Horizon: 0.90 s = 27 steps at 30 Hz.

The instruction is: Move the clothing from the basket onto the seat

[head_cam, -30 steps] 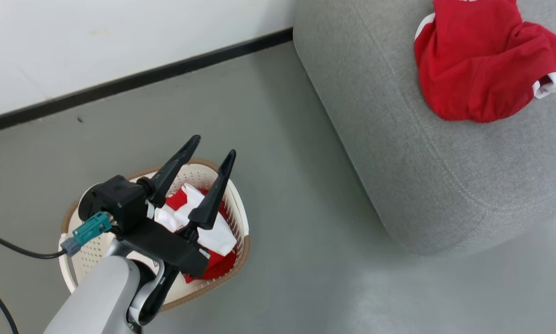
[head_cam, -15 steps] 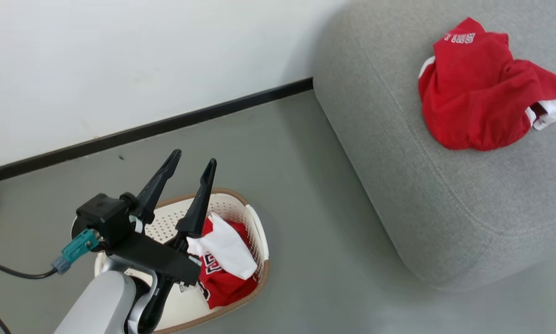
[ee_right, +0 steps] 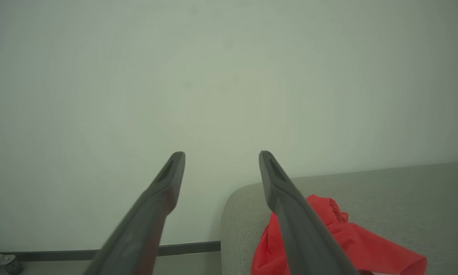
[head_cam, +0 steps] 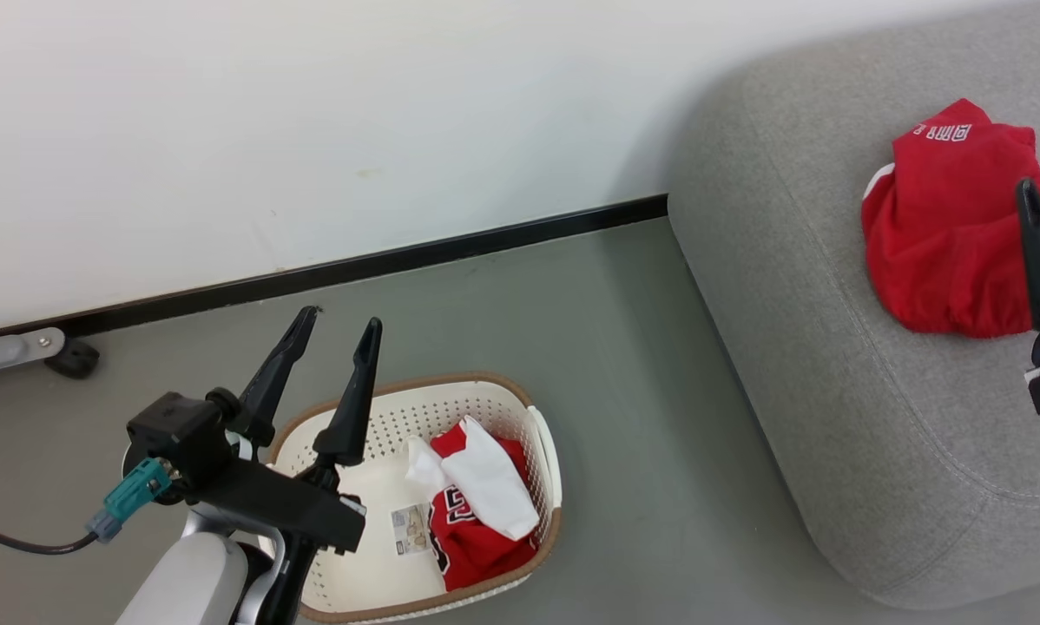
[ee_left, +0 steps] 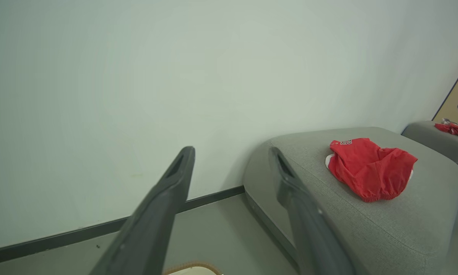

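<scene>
Head view: left jaws, right jaws both apart, empty. Red clothing [head_cam: 472, 542] is heaped at the right end of the basket [head_cam: 450, 408], one piece on the seat [head_cam: 832, 391]. I'd drop the left jaws straight in and pinch a thick fold.

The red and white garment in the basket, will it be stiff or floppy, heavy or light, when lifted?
Probably floppy: the garment lies crumpled in folds in the basket, so it should sag from wherever it is pinched. Likely light, since it looks like thin cloth. It rests against the basket wall, so it might drag there.
</scene>
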Tool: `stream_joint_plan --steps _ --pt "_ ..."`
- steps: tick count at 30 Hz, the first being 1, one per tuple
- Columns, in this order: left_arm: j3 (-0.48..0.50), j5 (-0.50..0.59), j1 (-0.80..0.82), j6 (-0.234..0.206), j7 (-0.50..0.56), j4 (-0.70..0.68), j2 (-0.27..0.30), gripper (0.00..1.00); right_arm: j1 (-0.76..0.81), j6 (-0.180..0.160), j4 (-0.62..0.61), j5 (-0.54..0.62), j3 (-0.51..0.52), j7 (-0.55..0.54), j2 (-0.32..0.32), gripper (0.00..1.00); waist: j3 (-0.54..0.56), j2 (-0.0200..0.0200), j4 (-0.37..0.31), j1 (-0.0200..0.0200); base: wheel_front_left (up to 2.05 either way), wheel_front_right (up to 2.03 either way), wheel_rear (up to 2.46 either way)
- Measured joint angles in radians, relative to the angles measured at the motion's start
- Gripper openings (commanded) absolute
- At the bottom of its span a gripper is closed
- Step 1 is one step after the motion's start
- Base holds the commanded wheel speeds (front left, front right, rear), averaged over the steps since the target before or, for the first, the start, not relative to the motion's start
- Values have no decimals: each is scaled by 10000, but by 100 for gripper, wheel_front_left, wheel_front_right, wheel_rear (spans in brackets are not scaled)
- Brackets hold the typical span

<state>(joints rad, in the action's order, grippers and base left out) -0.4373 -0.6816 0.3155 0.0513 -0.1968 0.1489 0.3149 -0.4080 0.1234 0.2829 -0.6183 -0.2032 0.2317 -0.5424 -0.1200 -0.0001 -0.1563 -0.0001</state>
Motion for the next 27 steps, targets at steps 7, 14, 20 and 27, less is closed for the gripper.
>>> stream_joint_plan --steps 7,14,20,27 --pt "134 -27 -238 -90 -81 165 2 100 1157 -2 -945 -253 288 88 184 100 255 0 607 0 0 0 0" --pt "397 -52 -573 -355 -178 238 10 100 2183 -19 -1507 -268 389 165 443 100 523 0 1200 0 0 0 0" --pt "596 -56 -973 -487 -265 244 86 100 2871 -104 -1944 -612 401 173 1103 100 691 0 1630 -1 0 0 0" --pt "702 -31 -1073 -748 -351 270 40 100 3391 -270 -2313 -593 355 176 1563 100 827 1 1992 2 0 0 0"
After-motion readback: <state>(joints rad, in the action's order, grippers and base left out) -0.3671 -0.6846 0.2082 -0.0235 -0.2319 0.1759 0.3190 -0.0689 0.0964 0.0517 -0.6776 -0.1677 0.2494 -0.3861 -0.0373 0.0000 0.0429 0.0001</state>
